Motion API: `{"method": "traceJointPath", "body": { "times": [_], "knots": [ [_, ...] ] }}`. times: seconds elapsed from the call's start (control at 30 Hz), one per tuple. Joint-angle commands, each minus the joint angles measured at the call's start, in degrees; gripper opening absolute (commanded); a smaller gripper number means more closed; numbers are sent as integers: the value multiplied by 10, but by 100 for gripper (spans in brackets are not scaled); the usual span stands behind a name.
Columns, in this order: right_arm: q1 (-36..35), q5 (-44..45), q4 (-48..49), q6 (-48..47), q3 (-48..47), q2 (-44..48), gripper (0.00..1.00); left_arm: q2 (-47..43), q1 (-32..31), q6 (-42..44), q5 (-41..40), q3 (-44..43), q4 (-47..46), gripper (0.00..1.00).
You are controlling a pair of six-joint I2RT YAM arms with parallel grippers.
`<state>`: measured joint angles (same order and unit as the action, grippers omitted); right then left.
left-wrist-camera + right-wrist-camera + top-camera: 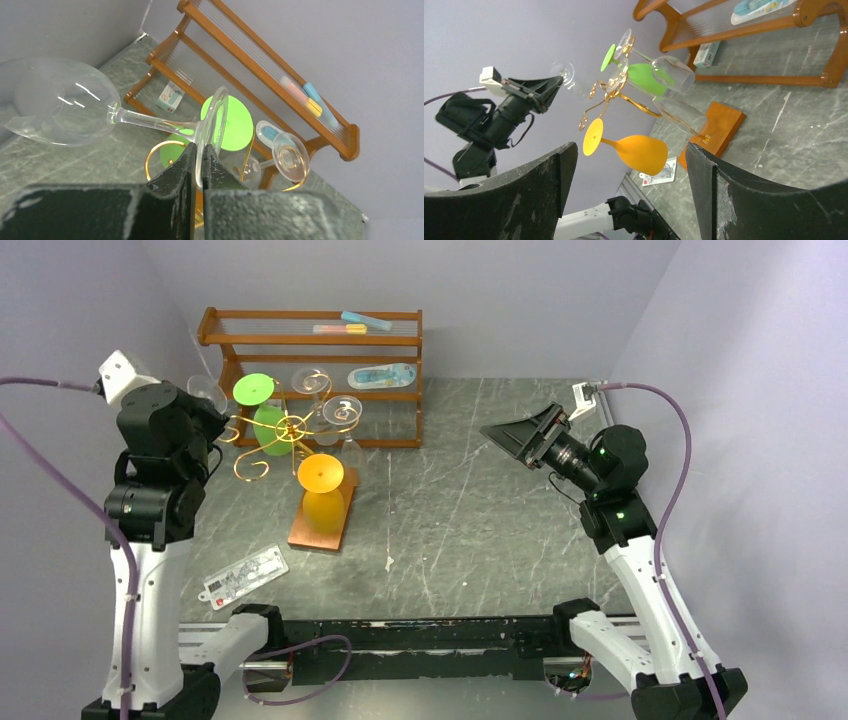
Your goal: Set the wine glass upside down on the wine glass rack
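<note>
**Glass pinched by its foot, just short of the rack**

Nearest the left wrist camera, the left claw (200,152) has its two dark fingers closed tight on the rim of the wine glass (65,102) foot, so the thin disc stands edge-on between them. The stem runs out sideways and the bowl hangs in the air, off the surface (480,520), its mouth pointing away from the claw. Gripping the foot's edge looks deliberate, since it leaves the stem bare to slide into a wire slot.

From above, the glass sits just beside the left side of the wine glass rack (290,428), about level with its curled arms and not yet hooked on any. A green glass (262,410), an orange glass (321,495) and other clear glasses (343,410) hang from it, so a free arm on the near left seems the likely target. The right claw (515,437) hangs well apart, spread wide, holding nothing.
</note>
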<state>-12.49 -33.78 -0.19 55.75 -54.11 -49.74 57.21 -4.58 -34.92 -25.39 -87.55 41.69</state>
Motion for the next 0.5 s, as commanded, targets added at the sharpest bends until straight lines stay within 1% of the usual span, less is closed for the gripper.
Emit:
{"method": "traceJointPath", "body": {
  "times": [0.0,0.17,0.37,0.47],
  "knots": [
    [0,-8,-22,-20,-16,-9,83,-25,5,-60,20,-3,50,5],
    [0,-11,-10,-13,-9,-14,82,-36,5,-130,20,1,89,5],
    [0,-9,-6,-8,-2,-14,82,-54,5,-206,56,50,94,5],
    [0,-9,-6,-8,-1,-15,82,-56,5,-230,96,71,81,5]
  ]
}}
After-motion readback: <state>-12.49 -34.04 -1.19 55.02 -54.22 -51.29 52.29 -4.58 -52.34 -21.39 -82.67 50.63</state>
